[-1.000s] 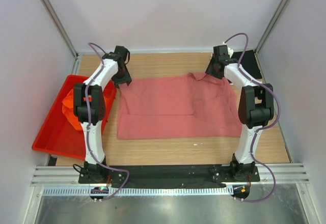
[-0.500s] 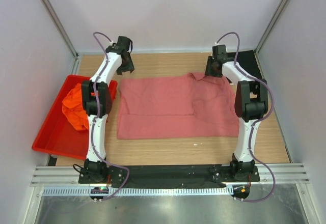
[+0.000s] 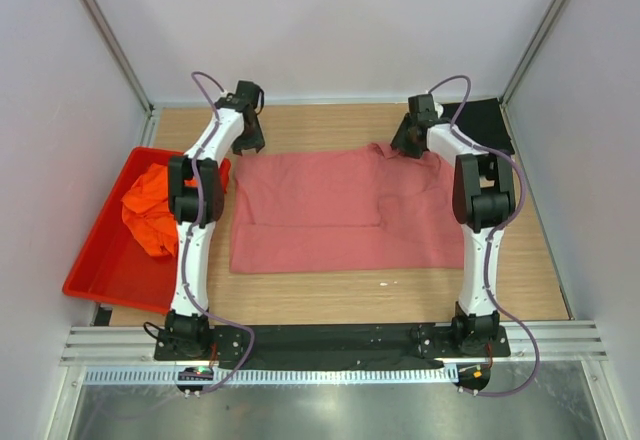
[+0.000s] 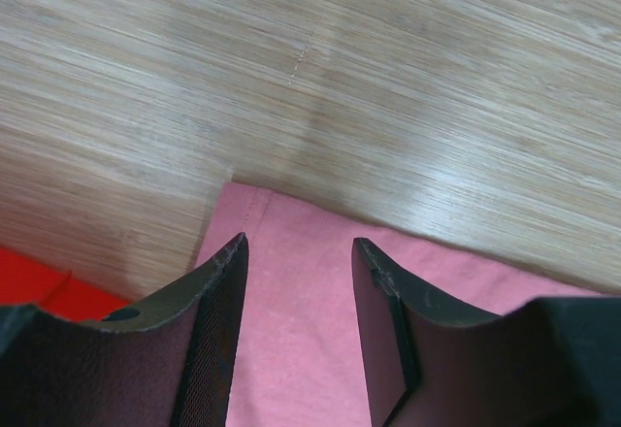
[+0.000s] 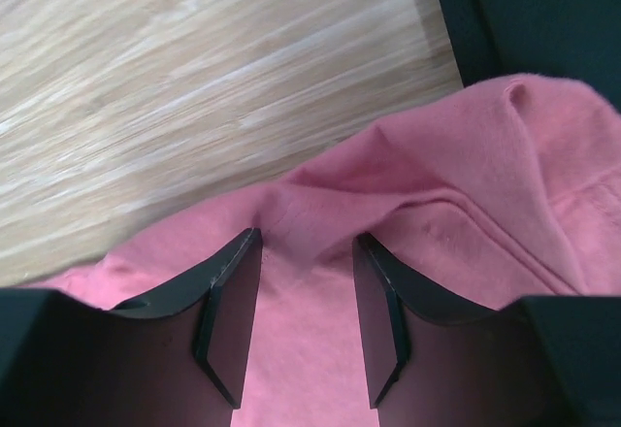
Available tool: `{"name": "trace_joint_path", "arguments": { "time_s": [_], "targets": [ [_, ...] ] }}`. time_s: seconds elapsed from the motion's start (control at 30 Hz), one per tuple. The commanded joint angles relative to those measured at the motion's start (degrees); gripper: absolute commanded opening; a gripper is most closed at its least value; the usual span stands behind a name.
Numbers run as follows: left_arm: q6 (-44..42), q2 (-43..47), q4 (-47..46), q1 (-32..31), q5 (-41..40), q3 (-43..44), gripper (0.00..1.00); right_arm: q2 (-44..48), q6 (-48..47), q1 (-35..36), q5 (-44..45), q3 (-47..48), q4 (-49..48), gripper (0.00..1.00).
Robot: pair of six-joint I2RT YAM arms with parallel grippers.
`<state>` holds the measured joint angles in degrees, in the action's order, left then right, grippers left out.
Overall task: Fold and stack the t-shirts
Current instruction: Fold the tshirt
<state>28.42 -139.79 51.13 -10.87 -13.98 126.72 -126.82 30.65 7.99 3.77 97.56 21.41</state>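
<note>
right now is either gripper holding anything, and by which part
Nothing is held. The left gripper and the right gripper both stand open over the far edge of the rose-red t-shirt, the left near its corner.

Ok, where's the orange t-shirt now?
Top view: the orange t-shirt lies bunched in the red tray on the left, just left of the spread rose-red t-shirt.

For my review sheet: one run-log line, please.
rose-red t-shirt: spread out | left gripper: open over its corner | right gripper: open over bunched edge
</note>
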Motion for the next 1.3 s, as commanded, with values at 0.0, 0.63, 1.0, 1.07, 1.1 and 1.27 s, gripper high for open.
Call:
{"name": "trace_joint_path", "arguments": {
  "time_s": [0.0, 0.63, 1.0, 1.07, 1.1, 1.27],
  "targets": [
    [1.01, -1.01, -1.83, 0.06, -1.84, 1.69, 0.48, -1.49, 5.29, 0.27, 2.47, 2.64, -1.28, 0.48],
    [13.85, 5.66, 1.44, 0.33, -2.03, 1.35, 0.44, 12.82, 8.28, 2.29, 2.56, -7.46, -4.62, 0.01],
    [1.38, 1.62, 2.04, 0.24, -6.67, 4.07, 0.40, 17.75, 6.88, 3.35, 0.72, -14.15, -6.47, 0.01],
    [-0.72, 1.62, 1.87, 0.33, -6.94, 2.75, 0.40, 17.67, 6.79, 3.35, 0.01, -14.33, -6.47, 0.01],
    [-1.52, 1.62, 1.69, 0.33, -6.85, 2.31, 0.40, 17.75, 6.53, 3.35, -0.25, -14.41, -6.47, 0.01],
    [-4.25, -0.65, 2.04, 0.33, -7.38, 2.48, 0.41, 18.54, 5.64, 3.26, 0.01, -15.47, -6.47, 0.01]
  ]
}}
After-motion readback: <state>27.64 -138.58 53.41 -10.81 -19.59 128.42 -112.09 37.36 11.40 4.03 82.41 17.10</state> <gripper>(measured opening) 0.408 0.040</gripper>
